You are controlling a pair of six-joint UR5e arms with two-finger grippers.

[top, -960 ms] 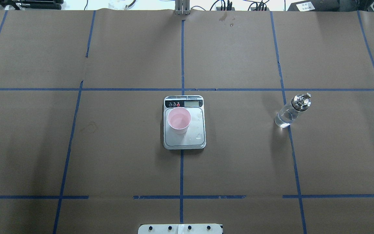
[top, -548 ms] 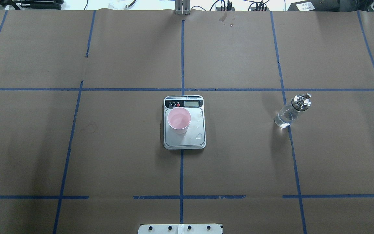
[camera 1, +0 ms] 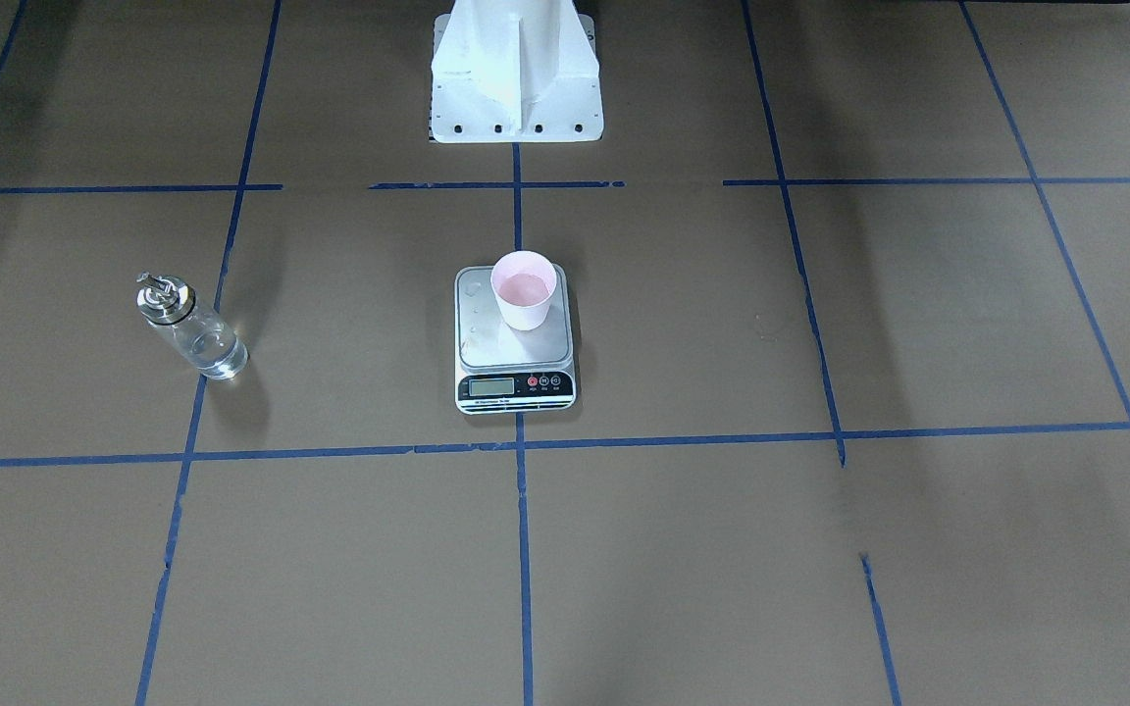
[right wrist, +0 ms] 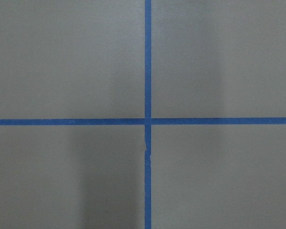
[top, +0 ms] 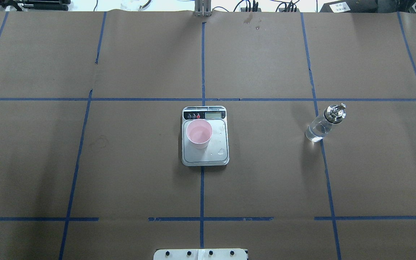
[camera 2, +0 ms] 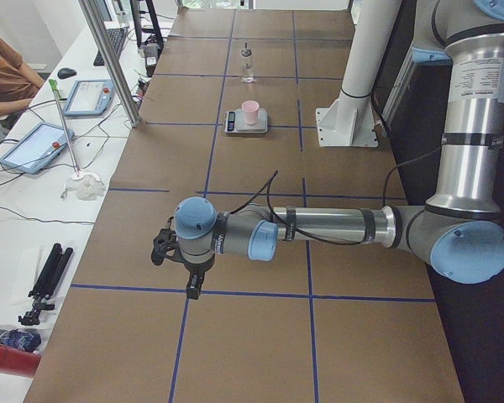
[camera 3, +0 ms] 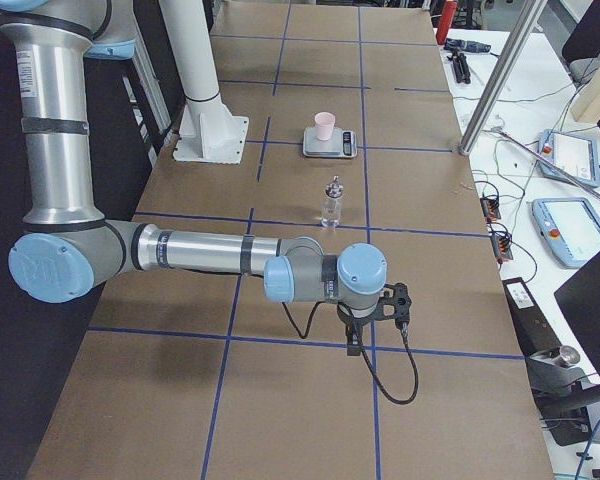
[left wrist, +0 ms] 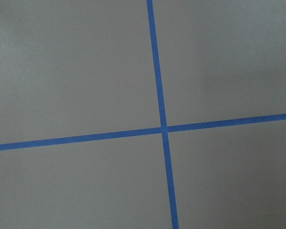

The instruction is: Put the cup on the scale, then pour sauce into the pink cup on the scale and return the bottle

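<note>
The pale pink cup (top: 199, 133) stands upright on the left part of the scale's silver platform (top: 205, 159), on the right in the front-facing view (camera 1: 524, 289). The clear glass bottle (top: 321, 124) with its metal spout stands upright on the table, far right of the scale (camera 1: 516, 353), with clear sauce in its lower part. Neither gripper shows in the overhead or front-facing view. The left gripper (camera 2: 193, 288) hangs over the table's left end and the right gripper (camera 3: 354, 344) over the right end, both far from the objects. I cannot tell whether they are open or shut.
The white robot pedestal (camera 1: 514, 69) stands on the near side of the scale. A few water drops (top: 221, 151) lie on the platform. Blue tape lines cross the brown table. Tablets (camera 2: 34, 144), cables and a seated person (camera 2: 0, 71) are beyond the far edge.
</note>
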